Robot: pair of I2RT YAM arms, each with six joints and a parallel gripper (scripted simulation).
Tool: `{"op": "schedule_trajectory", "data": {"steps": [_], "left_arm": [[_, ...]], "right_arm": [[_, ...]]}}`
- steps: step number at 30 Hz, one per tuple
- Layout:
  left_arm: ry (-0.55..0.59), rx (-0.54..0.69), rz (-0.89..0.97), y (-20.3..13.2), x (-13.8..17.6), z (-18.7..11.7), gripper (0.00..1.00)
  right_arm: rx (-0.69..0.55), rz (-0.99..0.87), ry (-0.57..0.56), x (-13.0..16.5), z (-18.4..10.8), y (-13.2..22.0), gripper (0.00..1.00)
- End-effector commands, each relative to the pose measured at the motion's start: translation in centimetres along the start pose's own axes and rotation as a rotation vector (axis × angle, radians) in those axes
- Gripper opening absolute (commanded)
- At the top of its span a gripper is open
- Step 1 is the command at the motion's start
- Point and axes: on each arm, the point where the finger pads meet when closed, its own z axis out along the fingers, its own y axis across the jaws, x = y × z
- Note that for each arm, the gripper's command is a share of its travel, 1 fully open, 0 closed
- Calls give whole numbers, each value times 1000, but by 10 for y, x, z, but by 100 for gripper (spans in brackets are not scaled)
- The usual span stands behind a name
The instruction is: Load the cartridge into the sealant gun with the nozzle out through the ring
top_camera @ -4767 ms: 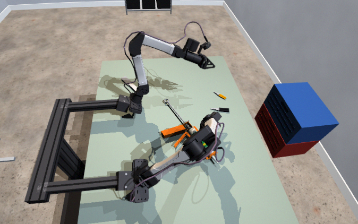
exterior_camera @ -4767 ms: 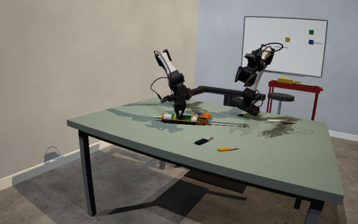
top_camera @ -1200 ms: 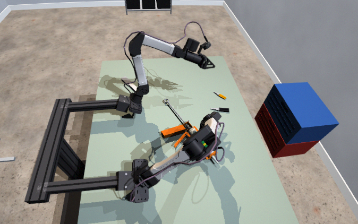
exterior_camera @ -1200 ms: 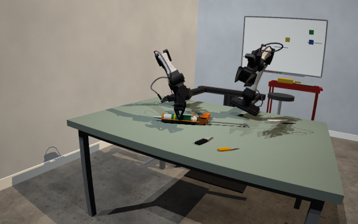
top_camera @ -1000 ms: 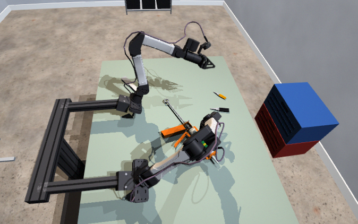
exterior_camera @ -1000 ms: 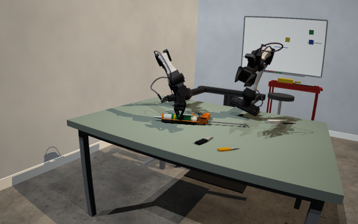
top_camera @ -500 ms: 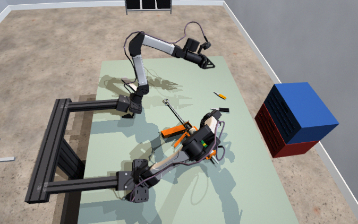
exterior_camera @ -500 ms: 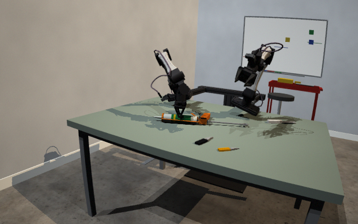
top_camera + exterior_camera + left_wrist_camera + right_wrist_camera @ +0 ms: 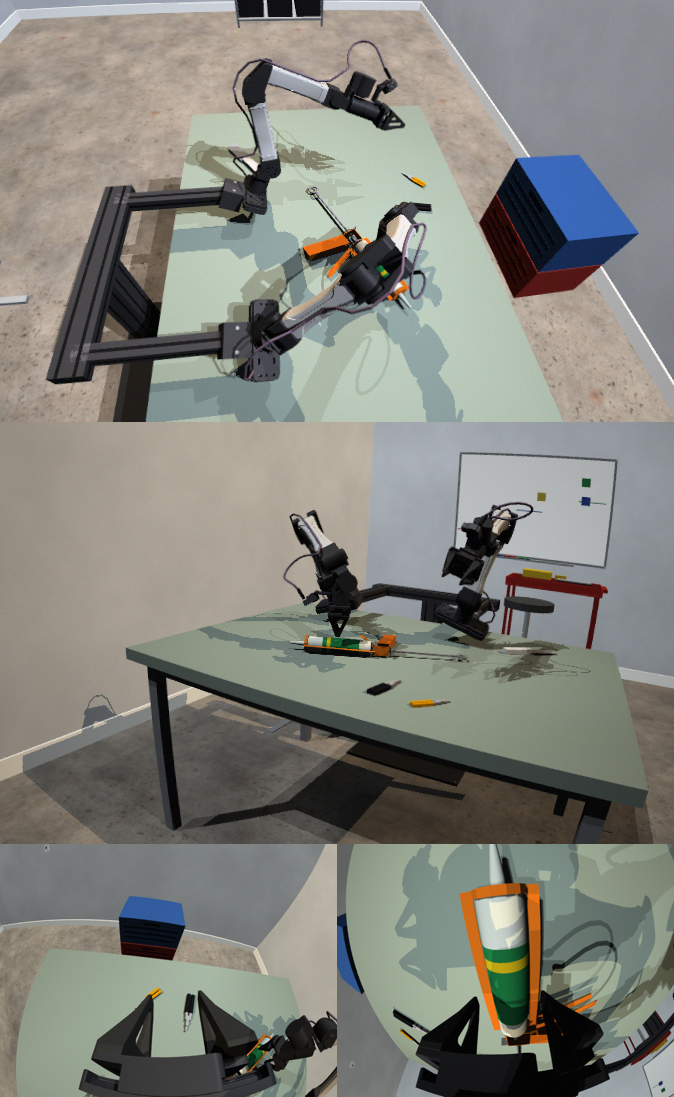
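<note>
White-and-green cylindrical cartridge (image 9: 340, 642) (image 9: 255, 1057) (image 9: 508, 971), nozzle through orange ring (image 9: 306, 643) (image 9: 500, 890); seating depth unconfirmed. Right fingers (image 9: 338, 634) wide, empty; left fingers (image 9: 403, 126) (image 9: 454, 572) half-open, empty.

You're looking at a room with a mottled brown concrete floor (image 9: 125, 65) (image 9: 215, 767) (image 9: 90, 939). In the exterior view, you have a beige wall (image 9: 175, 547) on one side meeting a pale blue-grey wall (image 9: 415, 512), where a framed whiteboard (image 9: 530, 532) carries small green, yellow and blue squares. Below it you can see a red cart (image 9: 555, 584) with a yellow box (image 9: 537, 574) on top, and a round dark stool (image 9: 528, 604) beside it. From the top view, you'll find a blue cabinet (image 9: 585, 200) (image 9: 152, 909) stacked on a red one (image 9: 565, 282) (image 9: 148, 951), near a grey wall (image 9: 575, 75) (image 9: 152, 873) edged with white baseboard (image 9: 482, 82) (image 9: 67, 923). Light casts hard shadows across the floor.
</note>
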Motion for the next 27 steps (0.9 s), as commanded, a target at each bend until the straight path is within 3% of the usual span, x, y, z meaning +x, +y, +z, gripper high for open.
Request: {"op": "schedule_trajectory", "data": {"steps": [1, 10, 14, 18, 27], "left_arm": [[-10, -3, -3, 2, -2, -4, 51], [-10, -3, -3, 2, -2, -4, 51], [-10, -3, -3, 2, -2, -4, 51], [-10, -3, -3, 2, -2, -4, 51], [-10, -3, -3, 2, -2, -4, 51]], "right_arm": [[-27, -2, -1, 2, -35, 4, 72], [-3, -9, -4, 2, -66, -3, 72], [-6, 4, 12, 4, -58, 2, 72], [3, 34, 6, -12, -50, -2, 72], [43, 2, -10, -3, -34, -6, 72]]}}
